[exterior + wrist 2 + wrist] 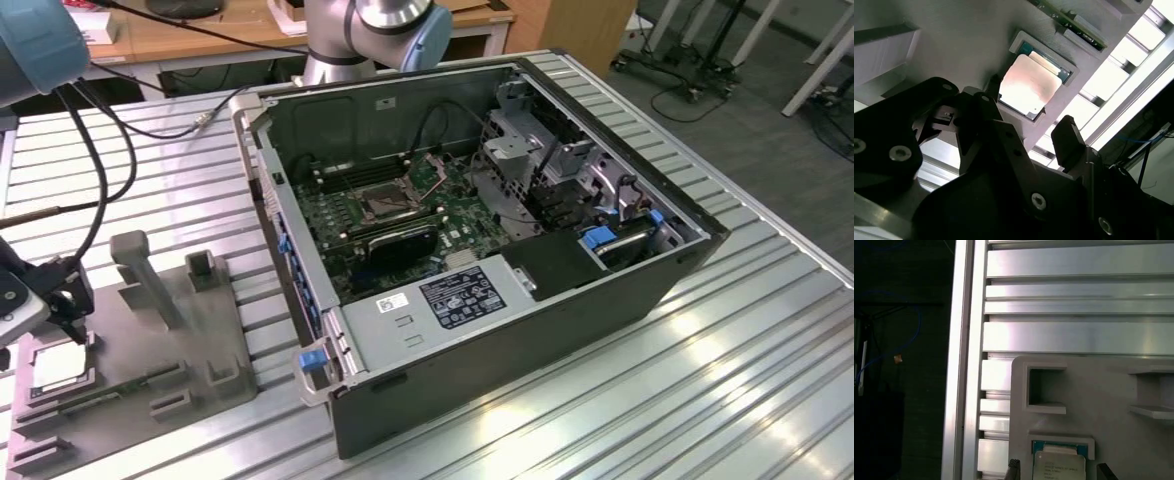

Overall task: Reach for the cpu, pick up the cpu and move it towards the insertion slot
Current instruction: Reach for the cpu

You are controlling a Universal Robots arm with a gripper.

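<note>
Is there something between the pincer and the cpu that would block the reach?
Nothing visible. In the second wrist view the open pincer hangs over the cpu, which lies bare in the grey fixture plate.

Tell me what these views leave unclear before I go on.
- cpu: cut off by the frame edge in the first wrist view.
- Gap between open gripper and cpu: second wrist view gives no depth.
- insertion slot: too small in the exterior view to tell whether its frame is open.

Ribbed aluminium table (747,330); wooden desk (200,42) behind; grey floor (747,110).
</note>
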